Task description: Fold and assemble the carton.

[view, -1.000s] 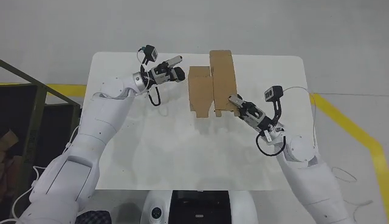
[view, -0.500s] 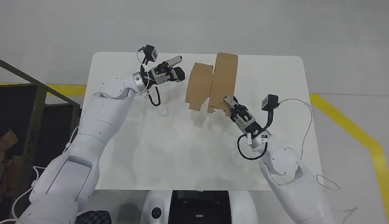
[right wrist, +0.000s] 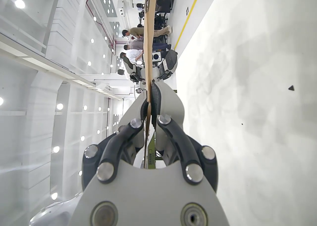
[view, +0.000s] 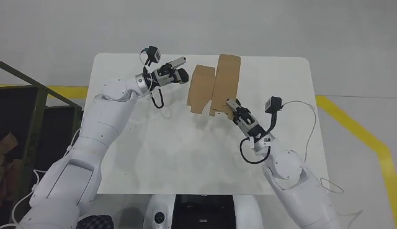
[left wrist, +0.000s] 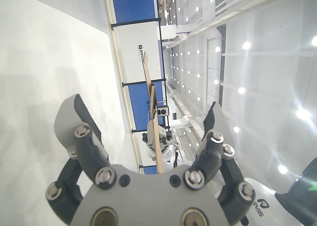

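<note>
The carton (view: 212,86) is a flat brown cardboard blank held above the middle of the white table (view: 136,154), tilted slightly. My right gripper (view: 231,103) is shut on its near edge; in the right wrist view the carton (right wrist: 149,26) runs edge-on away from the clamped gripper (right wrist: 150,93). My left gripper (view: 183,61) hovers open just left of the carton, apart from it. The left wrist view shows that gripper (left wrist: 146,118) with its fingers wide apart and the carton (left wrist: 154,123) edge-on beyond them.
The white table's far edge (view: 198,55) lies just behind the carton. A dark metal frame (view: 25,98) stands off the table's left side. A yellow floor line (view: 353,130) runs on the right.
My right arm has swung inward and carried the carton slightly left, tilting it. The left arm has stayed still with its gripper open.
</note>
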